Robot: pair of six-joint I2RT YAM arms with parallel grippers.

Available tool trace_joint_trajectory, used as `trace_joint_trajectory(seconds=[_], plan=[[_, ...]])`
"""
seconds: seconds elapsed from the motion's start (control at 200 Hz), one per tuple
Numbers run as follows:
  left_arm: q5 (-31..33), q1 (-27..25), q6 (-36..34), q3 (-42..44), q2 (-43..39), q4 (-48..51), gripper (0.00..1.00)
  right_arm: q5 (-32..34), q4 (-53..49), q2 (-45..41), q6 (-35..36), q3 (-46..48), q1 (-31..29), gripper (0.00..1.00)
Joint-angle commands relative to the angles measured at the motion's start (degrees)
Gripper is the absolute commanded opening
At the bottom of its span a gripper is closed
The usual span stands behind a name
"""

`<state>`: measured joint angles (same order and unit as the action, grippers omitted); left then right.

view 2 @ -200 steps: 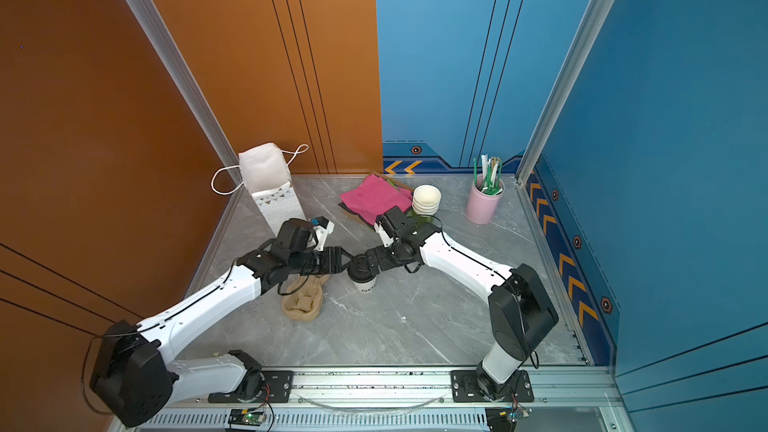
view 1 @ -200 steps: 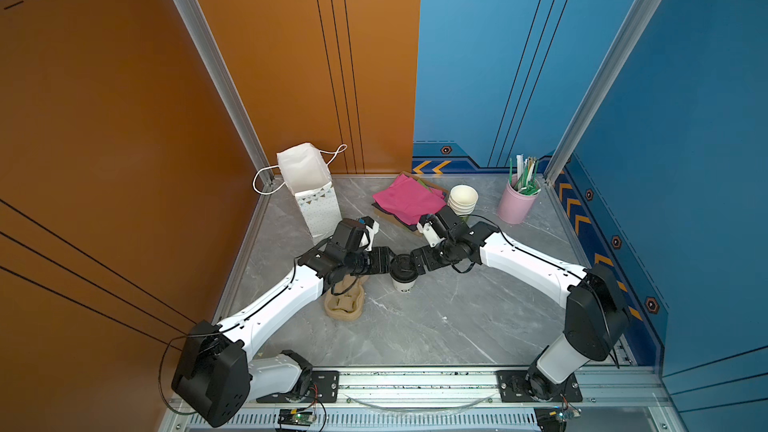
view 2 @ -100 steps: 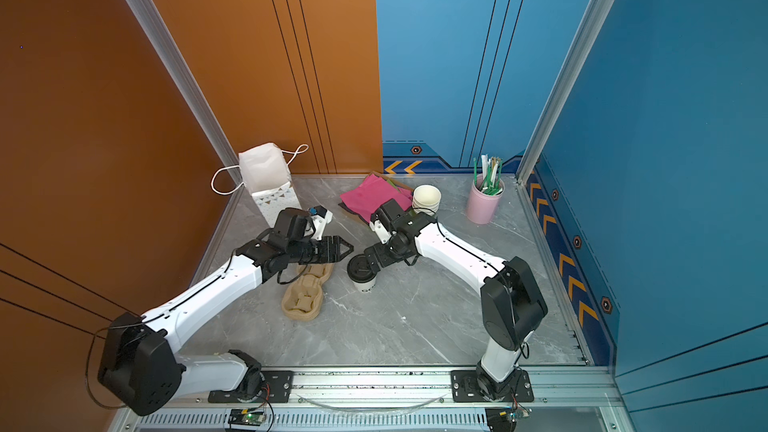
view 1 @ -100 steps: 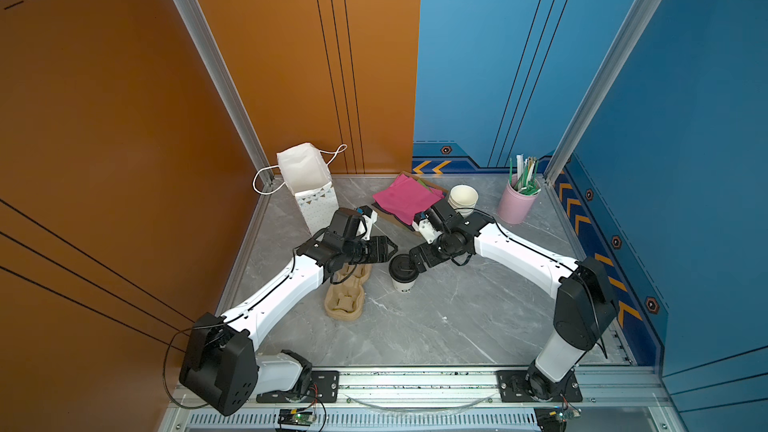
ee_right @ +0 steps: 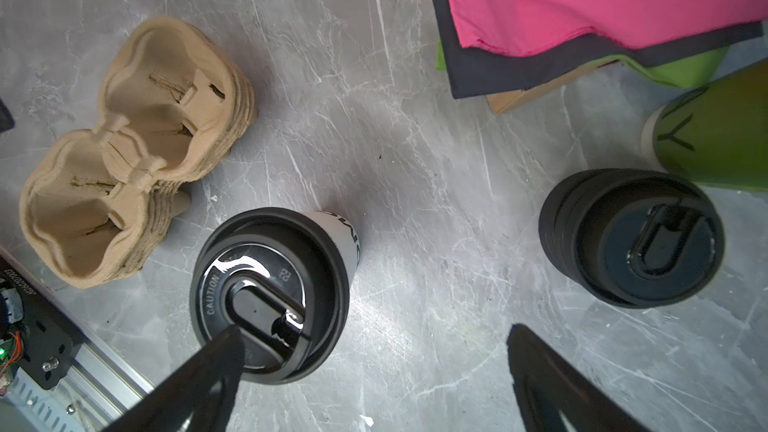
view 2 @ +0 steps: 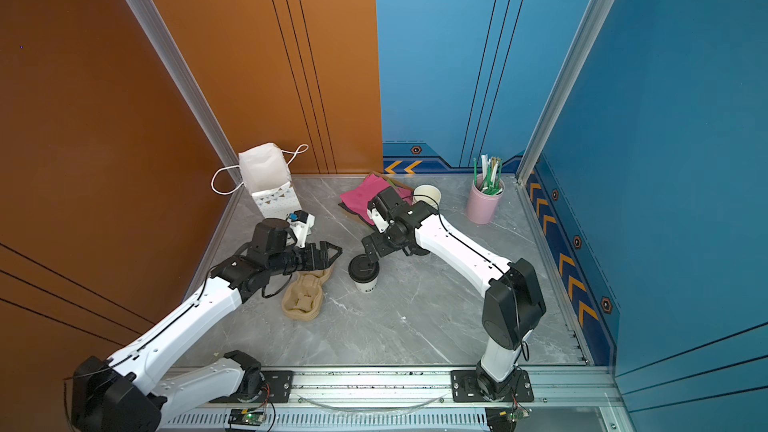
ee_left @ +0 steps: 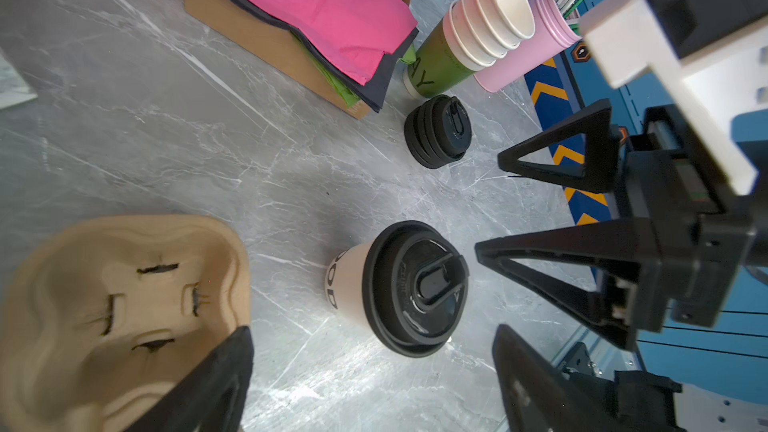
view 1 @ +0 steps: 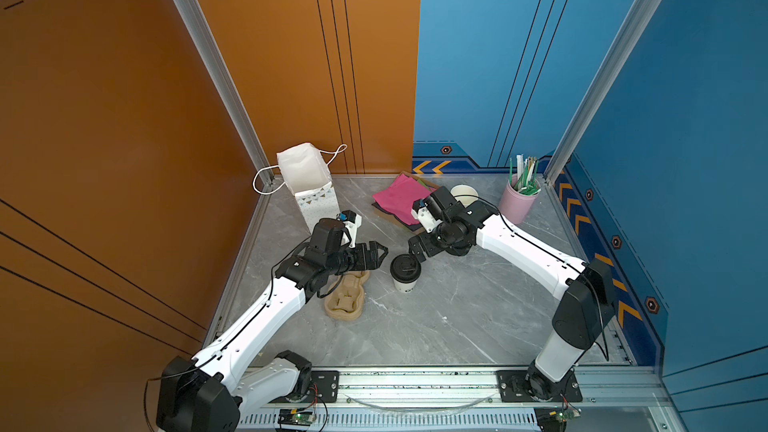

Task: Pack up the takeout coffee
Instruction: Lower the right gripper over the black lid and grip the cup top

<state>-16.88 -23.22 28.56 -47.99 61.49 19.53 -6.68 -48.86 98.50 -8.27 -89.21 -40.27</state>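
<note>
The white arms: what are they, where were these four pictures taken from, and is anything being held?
They are two robot arms, each ending in a two-fingered hand. Two pictures look down from overhead; two come from cameras on the wrists. On the grey table stand a lidded takeout coffee, stacked cardboard cup carriers, a white paper bag, pink napkins, spare cups, spare lids and a pink pot of straws. The left hand and right hand flank the coffee, both open, holding nothing.

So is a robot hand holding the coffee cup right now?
No, nothing is held. The left hand and right hand are open beside the free-standing takeout coffee.
</note>
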Motion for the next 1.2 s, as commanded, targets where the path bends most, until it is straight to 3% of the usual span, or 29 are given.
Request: trace_joint_trajectory(seconds=[0.0, 0.21, 0.4, 1.196], plan=[[2.4, 1.6, -1.8, 1.8, -2.8, 2.7, 0.94, 4.0, -3.6, -1.5, 1.1, -1.8, -3.5, 1.0], [3.4, 3.0, -1.9, 4.3, -7.0, 4.1, 1.0, 7.8, -6.1, 0.6, 0.3, -2.7, -7.5, 1.0], [3.5, 3.3, -1.4, 6.0, -8.5, 4.0, 0.98, 8.3, -6.2, 2.6, -1.3, -2.9, -9.4, 1.0], [3.0, 3.4, -1.1, 7.2, -9.5, 4.1, 0.98, 5.5, -6.2, 10.9, -1.8, -6.5, -10.3, 1.0]])
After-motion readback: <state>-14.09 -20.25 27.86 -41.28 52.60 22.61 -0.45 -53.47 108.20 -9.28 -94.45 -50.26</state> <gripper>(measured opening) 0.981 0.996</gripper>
